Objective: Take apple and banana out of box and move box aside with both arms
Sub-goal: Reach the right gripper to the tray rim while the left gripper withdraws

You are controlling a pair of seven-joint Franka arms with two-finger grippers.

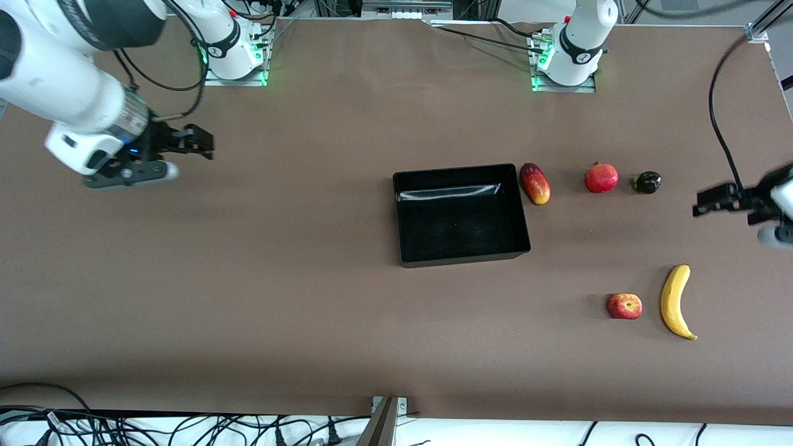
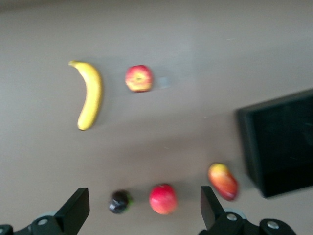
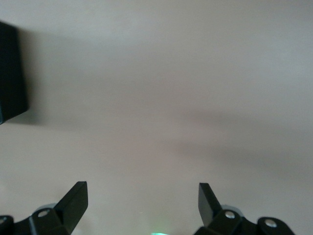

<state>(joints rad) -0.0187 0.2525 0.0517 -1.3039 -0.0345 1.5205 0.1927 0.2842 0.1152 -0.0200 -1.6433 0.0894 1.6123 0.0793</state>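
The black box (image 1: 460, 170) sits mid-table with nothing in it. Nearer the front camera, toward the left arm's end, lie the small red apple (image 1: 624, 306) and beside it the yellow banana (image 1: 675, 301). My left gripper (image 1: 703, 203) hangs open and holds nothing, over the table at that end. Its wrist view shows the banana (image 2: 90, 95), apple (image 2: 139, 78) and box (image 2: 281, 142) past its open gripper (image 2: 144, 200). My right gripper (image 1: 205, 142) hovers open over bare table at the right arm's end; its wrist view (image 3: 142, 196) catches only a box corner (image 3: 10, 73).
A mango (image 1: 534, 183), a pomegranate (image 1: 601, 178) and a small dark fruit (image 1: 647, 182) lie in a row beside the box toward the left arm's end. Cables run along the table edge nearest the front camera.
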